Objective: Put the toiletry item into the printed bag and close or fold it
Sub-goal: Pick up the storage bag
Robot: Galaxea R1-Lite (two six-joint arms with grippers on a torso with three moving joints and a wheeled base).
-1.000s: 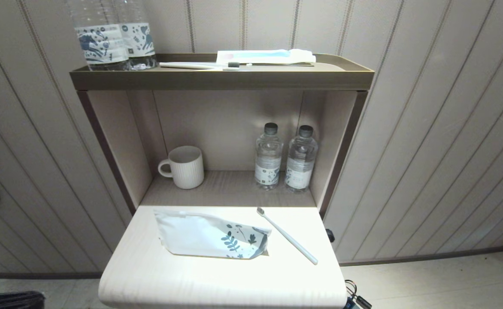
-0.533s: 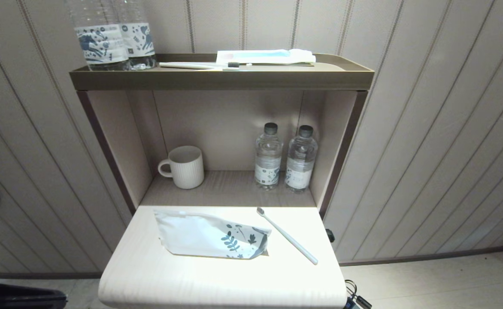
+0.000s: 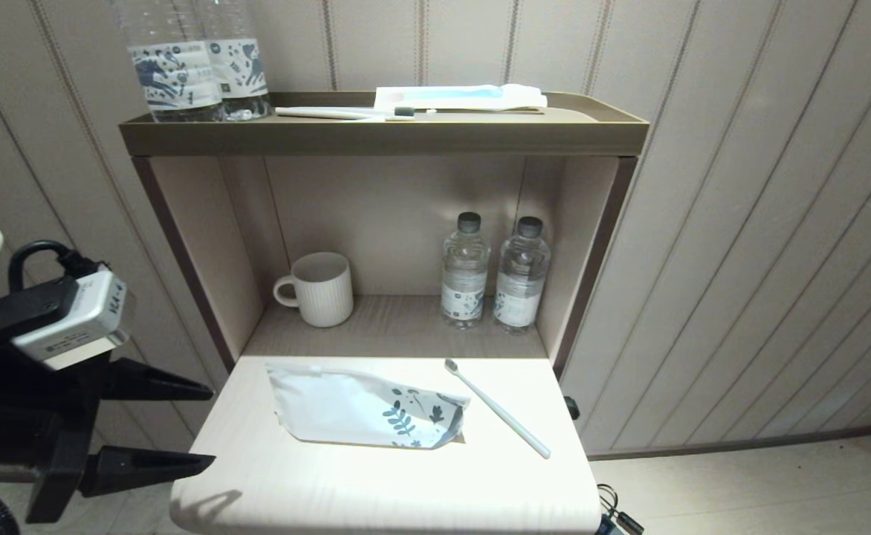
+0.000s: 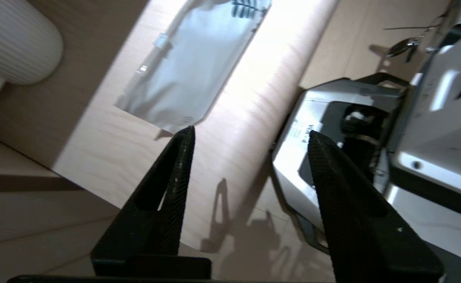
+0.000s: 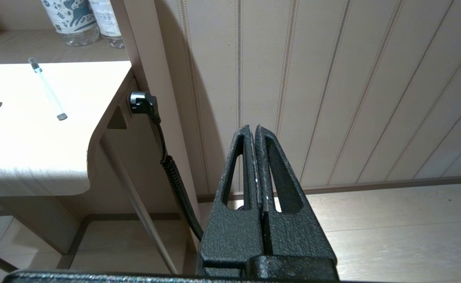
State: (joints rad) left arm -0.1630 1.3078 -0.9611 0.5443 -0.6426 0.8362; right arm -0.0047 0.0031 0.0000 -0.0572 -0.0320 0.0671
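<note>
- Toothbrush (image 3: 496,408) lies untouched on my surface (image 3: 376,483), slanting just beside the printed end of the bag (image 3: 367,407), apart from it
- Bag lies flat, nothing inside, so no step is done; I judge this is the approach
- My left claw (image 3: 209,424) hovers at the surface's left edge, fingers apart, holding nothing
- My right claw (image 5: 256,135) is parked low beside the stand, fingers together, empty
- Next I'd need the bag's mouth held open, then the toothbrush picked up by its thin handle
</note>
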